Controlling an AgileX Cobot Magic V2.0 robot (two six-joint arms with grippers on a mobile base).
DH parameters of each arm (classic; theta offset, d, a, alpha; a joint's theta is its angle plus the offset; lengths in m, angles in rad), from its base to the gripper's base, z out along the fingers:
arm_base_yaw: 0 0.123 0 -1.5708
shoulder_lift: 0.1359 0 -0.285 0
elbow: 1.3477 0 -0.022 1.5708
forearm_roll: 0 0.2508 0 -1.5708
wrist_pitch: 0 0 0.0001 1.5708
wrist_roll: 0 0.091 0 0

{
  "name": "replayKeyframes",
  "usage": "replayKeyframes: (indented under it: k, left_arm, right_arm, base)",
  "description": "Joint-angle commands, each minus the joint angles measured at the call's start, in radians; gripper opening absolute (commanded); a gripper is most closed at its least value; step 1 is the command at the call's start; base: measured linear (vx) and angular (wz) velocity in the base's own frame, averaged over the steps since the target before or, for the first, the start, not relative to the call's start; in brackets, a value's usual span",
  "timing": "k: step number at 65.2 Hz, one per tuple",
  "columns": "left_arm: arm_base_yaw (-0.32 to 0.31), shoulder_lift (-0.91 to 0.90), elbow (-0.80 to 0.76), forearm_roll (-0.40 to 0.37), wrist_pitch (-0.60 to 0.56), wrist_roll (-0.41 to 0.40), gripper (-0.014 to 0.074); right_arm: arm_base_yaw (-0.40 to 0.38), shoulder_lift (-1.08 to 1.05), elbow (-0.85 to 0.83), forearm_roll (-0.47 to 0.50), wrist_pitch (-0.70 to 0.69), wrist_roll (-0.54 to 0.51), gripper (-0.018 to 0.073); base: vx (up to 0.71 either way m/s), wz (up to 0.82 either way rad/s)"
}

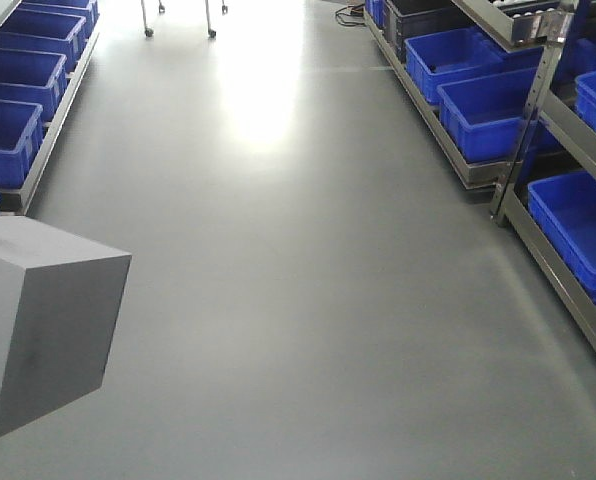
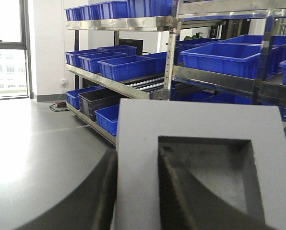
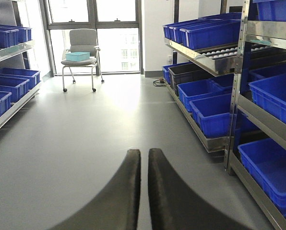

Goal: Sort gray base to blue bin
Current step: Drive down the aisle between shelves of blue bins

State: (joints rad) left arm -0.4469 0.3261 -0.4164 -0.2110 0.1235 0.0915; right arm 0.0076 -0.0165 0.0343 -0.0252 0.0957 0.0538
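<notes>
- The floor [image 1: 308,250] of an aisle is seen ahead, open and glossy, with shelving [image 1: 538,120] lined along both sides.
- Many blue totes are set on those racks; a blue bin [image 1: 488,138] on the low right tier is among the nearest, but which one is meant as the target cannot be told.
- The gray base [image 1: 48,320] is shown at the lower left of the front view, raised off the floor and tilted, well apart from every bin. Plain, matte, light gray faces and sharp edges are seen there.
- In the left wrist view the gray base [image 2: 181,124] is turned with its square recess toward the camera — the recess floor is darker than the frame around it.
- The left gripper [image 2: 137,158] is clenched on the block: one wall of the recess is pinched, with one of the fingers [image 2: 174,191] inside the hollow and the other outside.
- The right gripper [image 3: 144,153] is seen with its jaws drawn nearly together and nothing between them.
- The step in hand is judged to be transport — the block is lifted but not yet delivered. An approach to a bin is called for next, with the block brought over the rim before it is let go.
</notes>
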Motion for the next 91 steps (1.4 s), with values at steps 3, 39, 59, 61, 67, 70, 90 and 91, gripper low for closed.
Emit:
replayKeyframes:
  k: [3, 39, 59, 61, 67, 70, 90, 91]
  left_arm:
    - [-0.006, 0.008, -0.029, -0.016, -0.106, -0.006, -0.0005]
    - [-0.006, 0.008, -0.029, -0.016, -0.106, -0.006, -0.0005]
    - [-0.006, 0.008, -0.029, -0.016, -0.106, -0.006, -0.0005]
    - [-0.006, 0.008, -0.029, -0.016, -0.106, -0.006, -0.0005]
    - [-0.006, 0.008, -0.029, -0.016, -0.106, -0.006, -0.0005]
    - [-0.006, 0.008, -0.029, -0.016, -0.106, -0.006, -0.0005]
    - [-0.006, 0.008, -0.029, -0.016, -0.106, -0.006, -0.0005]
    - [-0.006, 0.008, -0.029, -0.016, -0.106, -0.006, -0.0005]
  right_arm:
    - [-0.004, -0.009, -0.004, -0.006, -0.079, -0.007, -0.0004]
    - [-0.004, -0.009, -0.004, -0.006, -0.079, -0.007, -0.0004]
    - [-0.004, -0.009, -0.004, -0.006, -0.079, -0.007, -0.0004]
    - [-0.004, -0.009, -0.004, -0.006, -0.079, -0.007, -0.0004]
    - [-0.004, -0.009, -0.004, -0.006, -0.079, -0.007, -0.0004]
    - [-0.004, -0.009, -0.004, -0.006, -0.079, -0.007, -0.0004]
    - [-0.004, -0.009, -0.004, -0.006, -0.079, -0.007, -0.0004]
    - [-0.004, -0.009, -0.004, -0.006, -0.079, -0.007, -0.0004]
  base:
    - [0.37, 0.04]
    - [0.35, 0.05]
    - [0.36, 0.1]
    - [0.36, 0.16]
    - [0.36, 0.17]
    - [0.35, 0.19]
    - [0.32, 0.24]
    - [0.31, 0.28]
